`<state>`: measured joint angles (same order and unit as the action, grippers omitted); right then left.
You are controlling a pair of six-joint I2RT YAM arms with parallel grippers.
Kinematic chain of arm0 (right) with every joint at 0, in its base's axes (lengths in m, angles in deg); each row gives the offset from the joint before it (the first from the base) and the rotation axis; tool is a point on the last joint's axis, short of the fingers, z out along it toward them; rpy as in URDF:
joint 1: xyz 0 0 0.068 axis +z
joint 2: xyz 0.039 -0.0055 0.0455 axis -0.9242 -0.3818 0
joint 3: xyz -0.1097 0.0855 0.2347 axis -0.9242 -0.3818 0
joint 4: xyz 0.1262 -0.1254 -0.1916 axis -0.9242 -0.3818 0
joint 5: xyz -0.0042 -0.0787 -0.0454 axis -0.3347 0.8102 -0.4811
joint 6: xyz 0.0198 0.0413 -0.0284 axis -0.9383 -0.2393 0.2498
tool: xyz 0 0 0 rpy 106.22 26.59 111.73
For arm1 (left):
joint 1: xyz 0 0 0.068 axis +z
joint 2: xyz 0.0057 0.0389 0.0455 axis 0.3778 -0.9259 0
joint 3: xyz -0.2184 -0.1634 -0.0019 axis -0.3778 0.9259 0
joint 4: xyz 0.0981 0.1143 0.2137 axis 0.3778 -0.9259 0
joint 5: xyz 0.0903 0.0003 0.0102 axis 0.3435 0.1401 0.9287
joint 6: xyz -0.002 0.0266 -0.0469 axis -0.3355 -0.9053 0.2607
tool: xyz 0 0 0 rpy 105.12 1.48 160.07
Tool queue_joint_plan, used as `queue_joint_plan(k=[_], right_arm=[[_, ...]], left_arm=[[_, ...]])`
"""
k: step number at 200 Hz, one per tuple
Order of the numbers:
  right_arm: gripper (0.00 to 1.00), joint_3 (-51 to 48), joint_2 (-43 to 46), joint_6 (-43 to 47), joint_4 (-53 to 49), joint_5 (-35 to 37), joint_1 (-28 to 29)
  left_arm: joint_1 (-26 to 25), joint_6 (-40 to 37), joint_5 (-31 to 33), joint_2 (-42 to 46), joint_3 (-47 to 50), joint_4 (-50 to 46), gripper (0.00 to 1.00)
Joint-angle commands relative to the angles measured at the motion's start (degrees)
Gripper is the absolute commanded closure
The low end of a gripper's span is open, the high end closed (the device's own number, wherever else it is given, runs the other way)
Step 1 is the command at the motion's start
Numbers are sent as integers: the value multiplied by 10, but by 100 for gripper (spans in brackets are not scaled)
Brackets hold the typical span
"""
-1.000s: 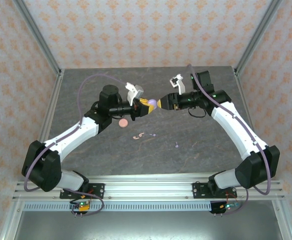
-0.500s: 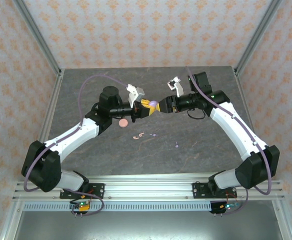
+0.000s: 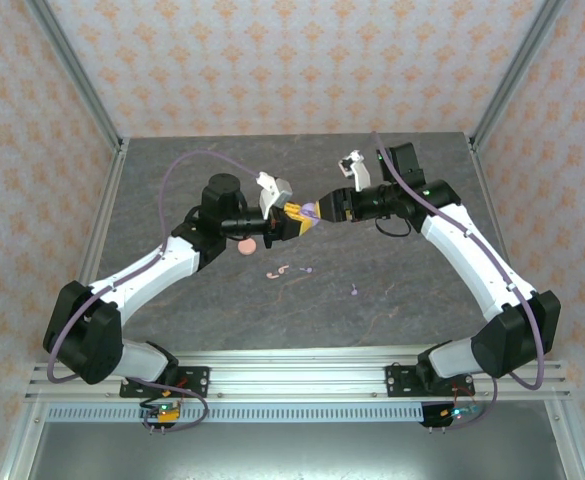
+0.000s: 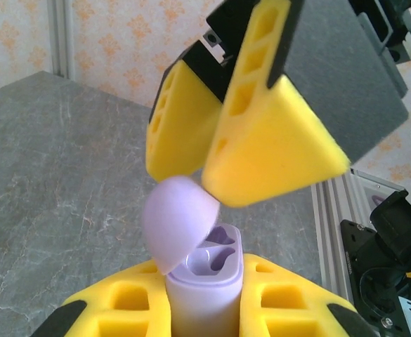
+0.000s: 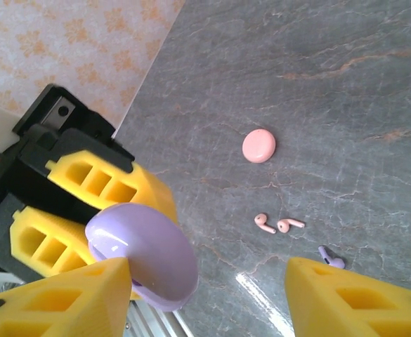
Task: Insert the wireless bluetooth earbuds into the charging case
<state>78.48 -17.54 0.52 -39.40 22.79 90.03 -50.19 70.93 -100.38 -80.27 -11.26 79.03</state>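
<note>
On the grey table (image 3: 412, 290), a round pink case (image 3: 247, 246), lying flat. Above and just right of that pink case, lifted off the table, a lilac charging case (image 4: 204, 295), clamped upright between the yellow fingers (image 4: 121, 309) of the left gripper (image 3: 294, 218). Lid (image 4: 177, 221) swung open on its hinge and tilted to one side of the body. 2 wells (image 4: 216, 256) bared inside, both empty.

Further right of the pink case, on the far side of the lilac charging case, the right gripper (image 3: 320, 209), reaching in from the opposite side. Jaws spread wide apart, closed on nothing. 1 of its yellow fingers (image 5: 86, 288) resting against the domed outside of the open lid.

Toward the near edge from the pink case and slightly right of it, a pale pink earbud (image 5: 264, 223) and a 2nd pale pink earbud (image 5: 289, 225), lying side by side on the table, close together but not touching. Just right of that pair, a lilac earbud (image 3: 307, 269). Further right again of the pink case and nearer the arms' bases, a 2nd lilac earbud (image 3: 354, 292), well apart from the other 3. All 4 loose on the table, well below the lifted lilac charging case.
</note>
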Motion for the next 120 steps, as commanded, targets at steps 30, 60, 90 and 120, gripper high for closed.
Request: queue_joint_plan(k=[30, 60, 90, 120], right_arm=[[39, 16, 0, -26, 23, 64, 3], [38, 8, 23, -48, 22, 143, 1], [38, -12, 46, -67, -9, 225, -11], [38, -54, 62, -67, -59, 255, -16]], left_arm=[[-11, -20, -4, 26, -5, 5, 89], [-11, -21, 39, 21, -4, -4, 88], [-12, -18, 56, 20, 5, 0, 88], [-11, -19, 61, 29, 15, -14, 88]])
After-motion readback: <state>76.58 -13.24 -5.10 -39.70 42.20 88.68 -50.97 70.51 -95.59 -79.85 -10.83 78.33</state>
